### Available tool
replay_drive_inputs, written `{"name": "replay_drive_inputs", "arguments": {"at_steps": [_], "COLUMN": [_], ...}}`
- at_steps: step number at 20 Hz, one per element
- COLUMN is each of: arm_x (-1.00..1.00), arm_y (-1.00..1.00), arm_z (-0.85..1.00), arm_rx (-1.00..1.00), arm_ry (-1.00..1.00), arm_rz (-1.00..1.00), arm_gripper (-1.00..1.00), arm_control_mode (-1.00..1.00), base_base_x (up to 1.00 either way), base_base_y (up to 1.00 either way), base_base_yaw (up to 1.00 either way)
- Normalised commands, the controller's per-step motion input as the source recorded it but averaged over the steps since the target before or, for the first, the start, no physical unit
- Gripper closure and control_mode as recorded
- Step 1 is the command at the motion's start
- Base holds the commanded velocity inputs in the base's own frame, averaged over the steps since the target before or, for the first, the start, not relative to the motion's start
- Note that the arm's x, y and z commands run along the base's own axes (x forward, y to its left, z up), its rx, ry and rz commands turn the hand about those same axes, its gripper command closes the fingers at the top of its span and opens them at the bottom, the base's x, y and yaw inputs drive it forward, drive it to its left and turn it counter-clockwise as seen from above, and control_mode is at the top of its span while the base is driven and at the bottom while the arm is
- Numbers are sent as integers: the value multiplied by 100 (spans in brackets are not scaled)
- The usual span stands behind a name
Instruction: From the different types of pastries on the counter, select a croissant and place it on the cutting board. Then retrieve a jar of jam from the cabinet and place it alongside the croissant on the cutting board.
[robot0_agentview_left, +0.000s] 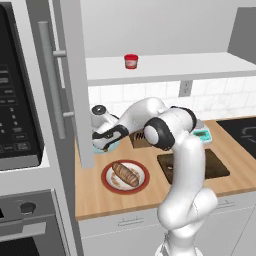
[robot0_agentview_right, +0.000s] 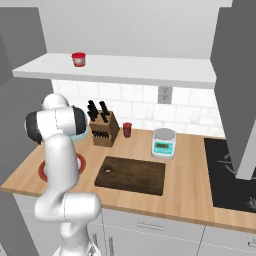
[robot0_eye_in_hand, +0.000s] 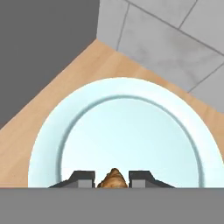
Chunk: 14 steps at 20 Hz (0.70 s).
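We have our gripper (robot0_eye_in_hand: 112, 178) pinching the small golden-brown ridged croissant (robot0_eye_in_hand: 113, 178) above its pale blue plate (robot0_eye_in_hand: 118, 127), while the dark brown wooden cutting board (robot0_agentview_right: 132, 174) is bare and the small red jam jar (robot0_agentview_left: 131, 61) waits on the cabinet's white shelf (robot0_agentview_left: 170, 67).

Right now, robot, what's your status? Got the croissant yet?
Gripper shut on croissant, over pale blue plate. Cutting board bare. Jam jar on shelf.

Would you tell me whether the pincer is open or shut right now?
Shut on the croissant: in the hand view the pincer has both tips against its sides, above the pale plate.
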Motion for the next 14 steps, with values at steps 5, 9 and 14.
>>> {"name": "replay_drive_inputs", "arguments": {"at_steps": [5,9,14], "arm_x": [-56,-12,-1], "arm_y": [-10,0,0], "arm_z": [17,45,54], "arm_rx": [0,0,0], "arm_ry": [-1,0,2], "arm_rz": [0,0,0], "arm_gripper": [100,100,100], "arm_control_mode": [-100,-100,-100], "base_base_x": [0,0,0], "base_base_y": [0,0,0], "base_base_yaw": [0,0,0]}}
